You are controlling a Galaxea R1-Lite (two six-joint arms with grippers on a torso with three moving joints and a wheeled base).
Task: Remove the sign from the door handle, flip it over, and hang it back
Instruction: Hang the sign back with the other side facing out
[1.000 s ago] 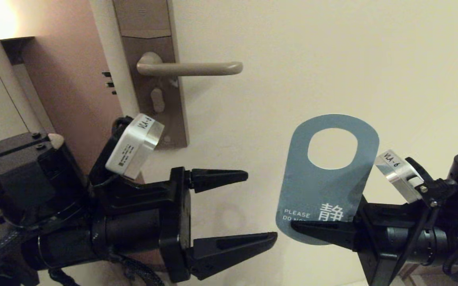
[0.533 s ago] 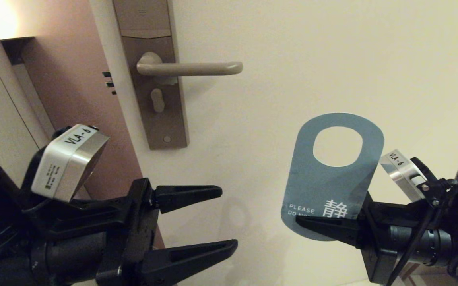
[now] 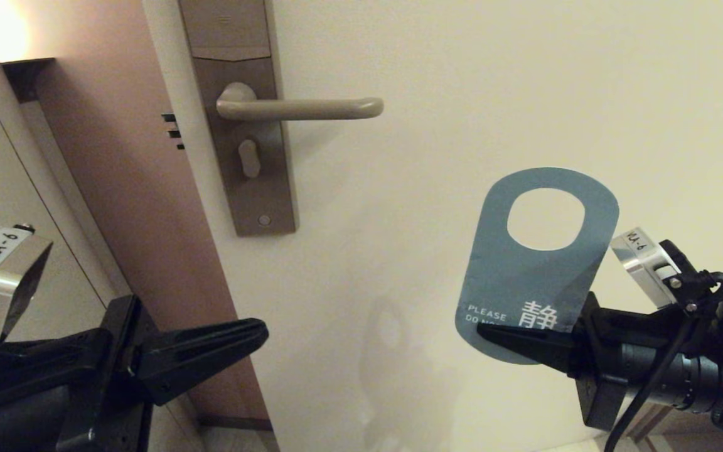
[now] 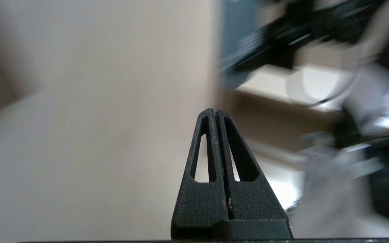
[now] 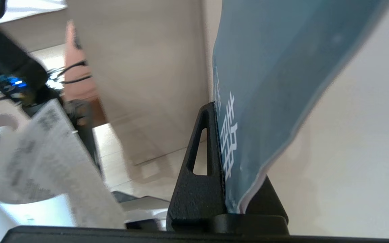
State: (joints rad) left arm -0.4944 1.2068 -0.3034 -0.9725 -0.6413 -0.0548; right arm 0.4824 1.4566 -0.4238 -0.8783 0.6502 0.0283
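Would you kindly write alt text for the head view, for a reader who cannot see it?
The right end effector holds the blue sign upright by its lower edge, off to the right of and below the bare door handle. The left end effector, shut and empty, sits low at the left beside the door's edge.
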